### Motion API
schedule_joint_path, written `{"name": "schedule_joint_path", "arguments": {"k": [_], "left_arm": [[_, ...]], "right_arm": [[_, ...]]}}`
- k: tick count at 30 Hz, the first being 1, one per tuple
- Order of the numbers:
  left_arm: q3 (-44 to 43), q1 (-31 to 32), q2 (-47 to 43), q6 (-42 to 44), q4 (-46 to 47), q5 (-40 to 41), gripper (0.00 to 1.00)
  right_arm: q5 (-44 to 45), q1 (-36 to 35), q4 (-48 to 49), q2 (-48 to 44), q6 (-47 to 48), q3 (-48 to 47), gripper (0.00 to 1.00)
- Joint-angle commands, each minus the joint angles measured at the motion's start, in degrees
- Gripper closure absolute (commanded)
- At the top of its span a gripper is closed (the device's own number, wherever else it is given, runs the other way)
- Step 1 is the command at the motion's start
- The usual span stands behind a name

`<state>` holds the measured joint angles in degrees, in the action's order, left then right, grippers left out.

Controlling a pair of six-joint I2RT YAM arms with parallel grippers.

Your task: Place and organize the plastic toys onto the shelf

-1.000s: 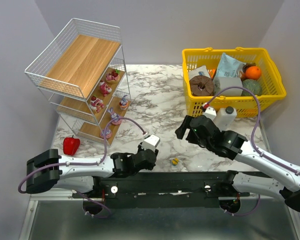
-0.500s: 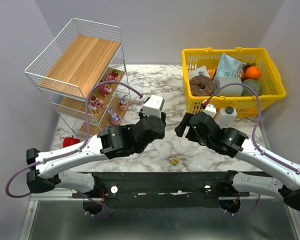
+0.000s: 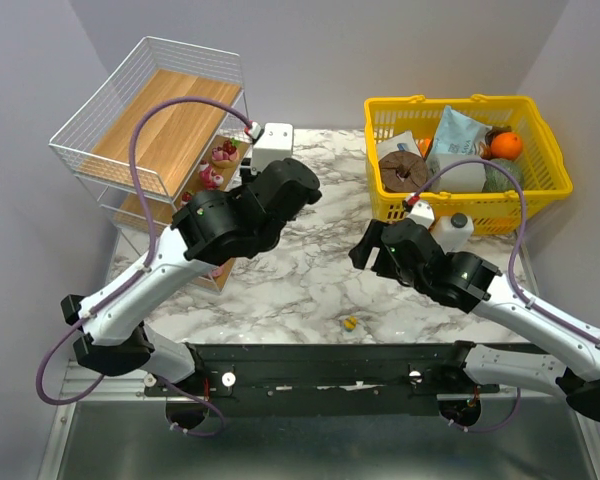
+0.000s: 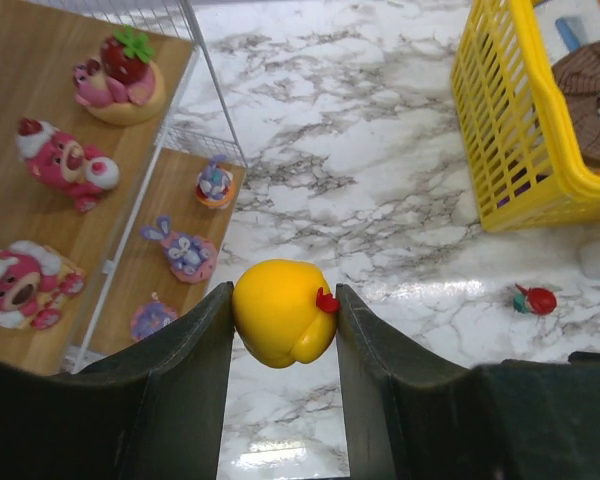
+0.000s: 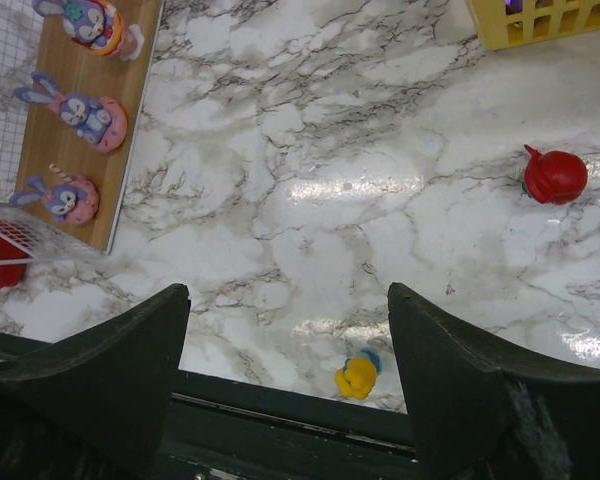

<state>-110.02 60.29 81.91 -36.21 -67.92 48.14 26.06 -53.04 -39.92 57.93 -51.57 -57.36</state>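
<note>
Left claw (image 4: 285,312) pinches a yellow duck (image 4: 278,318) between its jaws near the shelf (image 4: 20,60); right claw (image 5: 288,300) gapes.

A yellow plastic basket (image 3: 480,208) sits at the far right corner of the marble tabletop (image 3: 310,285). Inside lie a brown ring cake (image 3: 403,171), a white carton (image 3: 454,172), a pale blue bag (image 3: 458,128), an orange (image 3: 506,145) and something dark green (image 3: 506,176). A white bottle (image 3: 450,236) with a grey cap stands just beside the basket's near wall.
</note>
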Motion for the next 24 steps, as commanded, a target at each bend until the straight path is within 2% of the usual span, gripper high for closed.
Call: {"name": "schedule_joint_path", "arguments": {"k": [1, 5, 8, 17, 24], "left_arm": [[-11.9, -1.7, 1.6, -1.9, -11.5, 6.3, 1.0], [-19.8, -5.4, 2.3, -1.3, -16.0, 6.5, 1.0], [-22.3, -9.1, 1.6, -0.2, -17.1, 5.7, 1.0], [-26.2, -17.4, -1.3, 5.0, -17.2, 4.1, 1.0], [-23.1, -24.4, -3.0, 7.1, -17.5, -0.3, 1.0]], "right_arm": [[1.0, 0.1, 2.5, 0.0, 3.6, -1.8, 0.13], [0.3, 0.1, 4.3, -0.4, 5.3, -1.3, 0.13], [0.2, 0.1, 4.9, 0.0, 6.3, -1.3, 0.13], [-0.7, 0.1, 5.9, 0.1, 6.4, 0.5, 0.13], [-0.8, 0.1, 6.3, 0.7, 6.3, 0.9, 0.13]]}}
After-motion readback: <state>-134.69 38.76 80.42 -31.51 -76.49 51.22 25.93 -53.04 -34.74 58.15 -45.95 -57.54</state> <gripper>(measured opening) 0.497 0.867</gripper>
